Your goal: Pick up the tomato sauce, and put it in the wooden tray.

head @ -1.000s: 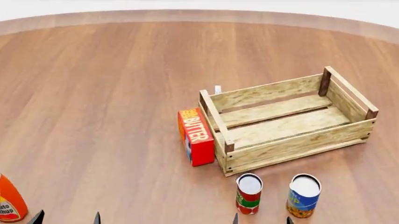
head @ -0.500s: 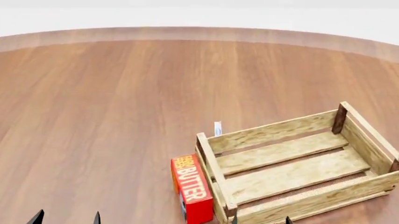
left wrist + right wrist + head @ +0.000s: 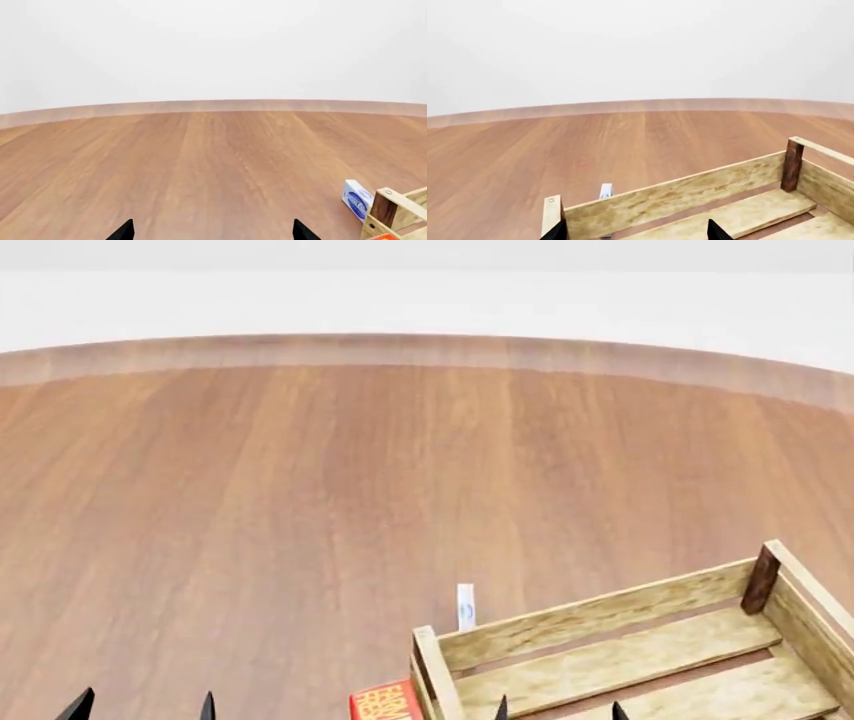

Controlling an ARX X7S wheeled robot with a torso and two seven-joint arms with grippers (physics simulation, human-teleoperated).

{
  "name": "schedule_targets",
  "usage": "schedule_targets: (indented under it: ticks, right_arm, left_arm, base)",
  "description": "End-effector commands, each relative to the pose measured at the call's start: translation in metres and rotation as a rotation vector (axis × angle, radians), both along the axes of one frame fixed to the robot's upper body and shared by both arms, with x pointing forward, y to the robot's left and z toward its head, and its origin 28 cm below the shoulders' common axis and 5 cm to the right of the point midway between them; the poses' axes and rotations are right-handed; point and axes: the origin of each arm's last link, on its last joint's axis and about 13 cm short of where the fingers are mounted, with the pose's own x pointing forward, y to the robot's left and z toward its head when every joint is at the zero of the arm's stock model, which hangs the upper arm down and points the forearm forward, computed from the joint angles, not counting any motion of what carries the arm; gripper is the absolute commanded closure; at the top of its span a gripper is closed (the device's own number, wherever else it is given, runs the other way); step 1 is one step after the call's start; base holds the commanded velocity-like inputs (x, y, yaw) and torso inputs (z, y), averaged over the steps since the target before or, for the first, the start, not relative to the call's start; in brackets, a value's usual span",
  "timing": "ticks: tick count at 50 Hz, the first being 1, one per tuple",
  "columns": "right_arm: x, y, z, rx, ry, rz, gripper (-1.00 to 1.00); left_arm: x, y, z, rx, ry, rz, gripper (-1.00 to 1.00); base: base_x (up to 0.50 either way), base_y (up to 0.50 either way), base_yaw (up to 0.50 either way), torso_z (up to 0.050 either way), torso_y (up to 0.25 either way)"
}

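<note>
The step in hand looks like the search before the pick-up: the tomato sauce shows in none of the views, so nothing has been grasped and the can's place cannot be told from here, beyond that it lies outside what the cameras take in. In the head view the table (image 3: 267,490) runs wide and bare to its far curved edge, and only the wooden tray (image 3: 641,655) shows at the near right, cut off by the lower edge of the picture. A red box (image 3: 390,703) peeks beside the tray's left wall, just nearer than its far left corner post, and a small blue-and-white packet (image 3: 466,606) stands just behind the tray's far wall.

The left gripper (image 3: 212,231) shows two dark fingertips set well apart with nothing between them, over bare wood. The right gripper (image 3: 635,231) is likewise spread and empty, its tips hovering before the tray's far wall.

The next move, I judge, calls for bringing the can into sight, likely by tilting the head down toward the near edge of the table, then lowering an open gripper around it. How the can stands relative to either gripper cannot be told
</note>
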Motion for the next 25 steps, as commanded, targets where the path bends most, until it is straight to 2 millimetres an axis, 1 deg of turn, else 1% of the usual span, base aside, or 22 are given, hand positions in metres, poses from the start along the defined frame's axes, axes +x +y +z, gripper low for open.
schedule_targets:
  ticks: [1,16,17,18,19,25]
  right_arm:
    - [-0.001,0.000,0.000,-0.001,-0.013,-0.008,-1.00]
    - [0.000,0.000,-0.001,-0.011,-0.015,-0.025,-1.00]
    - [-0.038,0.001,-0.004,-0.113,0.040,-0.026,-1.00]
    - [-0.039,0.006,0.024,-0.082,-0.080,-0.010,-1.00]
    - [-0.041,0.007,0.030,-0.079,-0.106,-0.006,-1.00]
    - [-0.047,0.007,0.033,-0.079,-0.120,-0.008,-1.00]
  left_arm:
    - [-0.001,0.000,0.000,0.000,0.002,0.000,-1.00]
    - [-0.001,0.000,0.000,-0.001,0.002,0.001,-1.00]
    - [-0.001,0.000,0.000,0.004,0.002,0.009,-1.00]
    - [-0.001,0.000,0.000,0.003,0.002,0.009,-1.00]
    - [-0.001,0.000,0.000,0.004,0.002,0.008,-1.00]
    - [0.000,0.000,0.000,0.004,0.002,0.009,-1.00]
  base:
    - [0.00,0.00,0.00,0.000,0.000]
    - [0.00,0.00,0.00,0.000,0.000]
    - [0.00,0.00,0.00,0.000,0.000]
    - [0.00,0.00,0.00,0.000,0.000]
    - [0.00,0.00,0.00,0.000,0.000]
    - [0.00,0.00,0.00,0.000,0.000]
